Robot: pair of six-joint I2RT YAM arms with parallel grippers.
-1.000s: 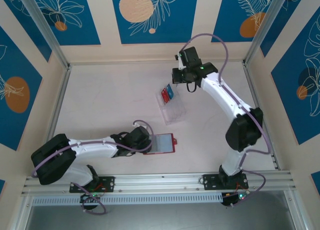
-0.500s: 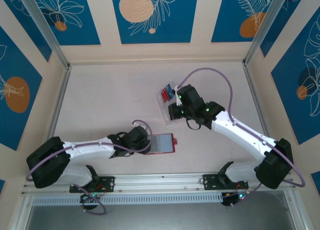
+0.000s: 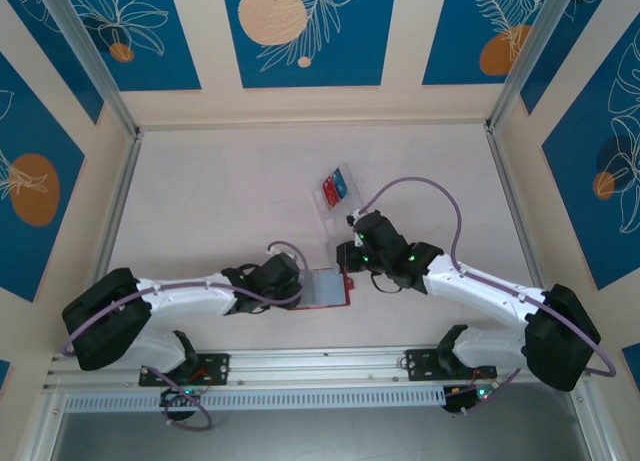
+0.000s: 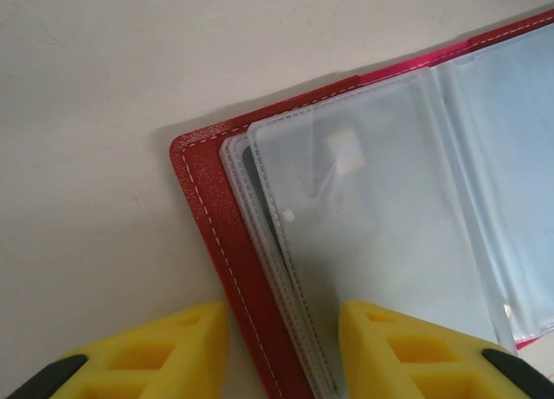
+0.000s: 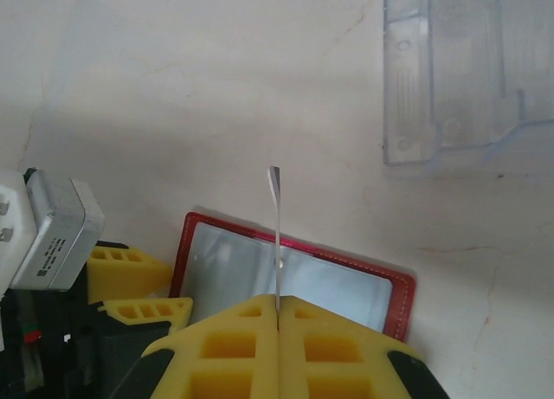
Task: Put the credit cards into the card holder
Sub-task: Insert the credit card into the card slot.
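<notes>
Across the pale, faintly scuffed tabletop [image 3: 200,201] your white-and-black left arm [image 3: 190,293] and right arm [image 3: 480,286] stretch in from the near edge toward the middle. Next in size, the clear moulded plastic compartment tray [image 3: 350,226] lies slanted at mid-table. Just beside it, on the side of the arm bases, sits the small red rectangular card holder [image 3: 325,288], lying open and flat with its grey-blue inside facing up.

Your left wrist camera gives detail that is too small to read from overhead. It shows a red cover with pale stitching round a rounded corner, and stacked frosted clear sleeves [image 4: 381,217] with ribbed, welded edges. Your left gripper [image 4: 281,334] is closing, its yellow pads partly open. The cover's edge runs into the gap, with one pad over bare table and the other over the sleeves (whether it presses on them, I cannot tell).

Your right gripper [image 5: 277,305] is clenched on a thin flat card [image 5: 275,226], seen edge-on as a fine line crossing the holder's sleeves and red rim; its colour cannot be read. From overhead you get a small red card [image 3: 328,191] and a small blue card [image 3: 341,180] side by side in the tray's far end.
</notes>
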